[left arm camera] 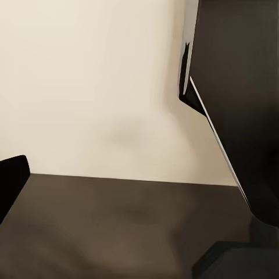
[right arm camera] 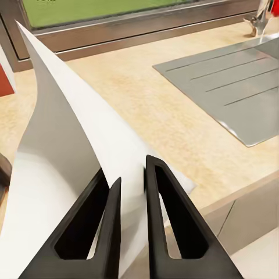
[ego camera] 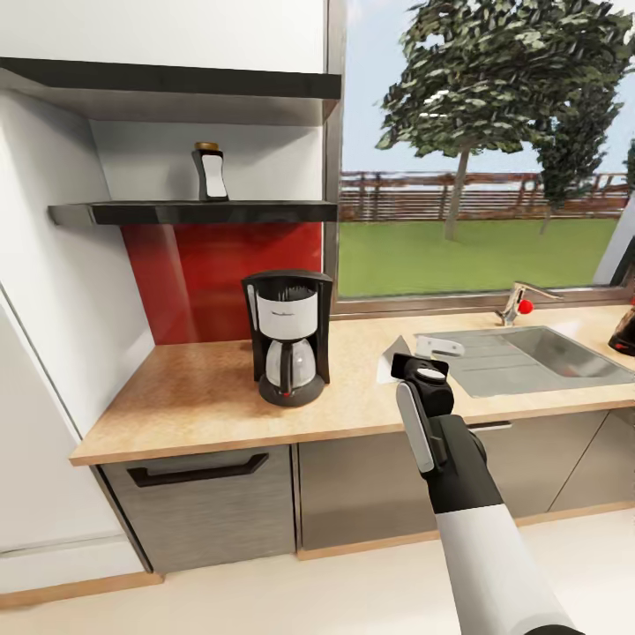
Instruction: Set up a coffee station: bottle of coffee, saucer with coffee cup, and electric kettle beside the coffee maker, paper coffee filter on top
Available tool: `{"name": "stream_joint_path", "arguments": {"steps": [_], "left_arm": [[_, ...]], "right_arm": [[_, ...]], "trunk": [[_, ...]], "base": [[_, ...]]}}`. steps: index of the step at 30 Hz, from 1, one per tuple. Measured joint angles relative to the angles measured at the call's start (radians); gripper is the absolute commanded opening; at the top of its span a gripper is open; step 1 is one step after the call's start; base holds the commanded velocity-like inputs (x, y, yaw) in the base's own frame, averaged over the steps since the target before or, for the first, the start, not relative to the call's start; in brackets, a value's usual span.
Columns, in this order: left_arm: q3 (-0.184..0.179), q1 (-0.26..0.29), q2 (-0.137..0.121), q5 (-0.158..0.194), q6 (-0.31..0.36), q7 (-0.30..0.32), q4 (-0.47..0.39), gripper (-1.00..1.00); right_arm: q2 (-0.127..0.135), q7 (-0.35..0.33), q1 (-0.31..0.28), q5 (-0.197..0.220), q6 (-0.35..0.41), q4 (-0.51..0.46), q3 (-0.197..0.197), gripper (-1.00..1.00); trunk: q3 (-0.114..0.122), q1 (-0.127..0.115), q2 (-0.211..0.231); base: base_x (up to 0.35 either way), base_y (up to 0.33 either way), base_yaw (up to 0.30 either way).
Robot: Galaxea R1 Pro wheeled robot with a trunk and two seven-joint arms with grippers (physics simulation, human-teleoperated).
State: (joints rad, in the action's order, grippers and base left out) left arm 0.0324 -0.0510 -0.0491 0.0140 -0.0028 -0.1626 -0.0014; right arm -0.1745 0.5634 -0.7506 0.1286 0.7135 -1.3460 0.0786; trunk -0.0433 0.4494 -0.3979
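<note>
My right gripper (ego camera: 404, 363) hovers just above the kitchen countertop (ego camera: 203, 388), right of the coffee maker (ego camera: 287, 339), and is shut on the paper coffee filter (ego camera: 390, 362). In the right wrist view the white creased filter (right arm camera: 70, 145) is pinched between the two black fingers of the gripper (right arm camera: 132, 174), and its cone flares up and away. The coffee maker stands upright near the red backsplash. The bottle of coffee (ego camera: 210, 172) stands on the kitchen shelf (ego camera: 194, 212) above it. The left wrist view shows pale floor, dark surfaces and a dark tip (left arm camera: 11, 180) at its edge.
A steel sink (ego camera: 529, 353) with a drainer and a tap (ego camera: 520, 304) is set into the counter to the right of my gripper. A dark object (ego camera: 624, 331) stands at the counter's far right edge. A white wall panel borders the counter on the left.
</note>
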Motion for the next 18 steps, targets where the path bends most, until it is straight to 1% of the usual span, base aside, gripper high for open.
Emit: {"name": "stream_joint_path", "arguments": {"steps": [2, 4, 18], "left_arm": [[0.001, 0.000, 0.002, 0.001, 0.000, 0.000, 0.000, 1.00], [0.001, 0.000, 0.002, 0.001, 0.000, 0.000, 0.000, 1.00], [0.001, -0.001, 0.001, 0.001, -0.001, -0.001, 0.000, 1.00]], "right_arm": [[0.000, 0.000, 0.000, 0.000, 0.000, -0.003, -0.001, -1.00], [0.000, 0.000, 0.000, 0.000, 0.000, -0.002, -0.002, -1.00], [0.000, 0.000, 0.000, -0.001, 0.000, -0.002, -0.002, -1.00]], "trunk": [[0.000, 0.000, 0.000], [0.000, 0.000, 0.000], [0.000, 0.000, 0.000]], "base": [[0.000, 0.103, -0.177], [0.000, 0.247, -0.246], [0.000, 0.300, -0.266]]}}
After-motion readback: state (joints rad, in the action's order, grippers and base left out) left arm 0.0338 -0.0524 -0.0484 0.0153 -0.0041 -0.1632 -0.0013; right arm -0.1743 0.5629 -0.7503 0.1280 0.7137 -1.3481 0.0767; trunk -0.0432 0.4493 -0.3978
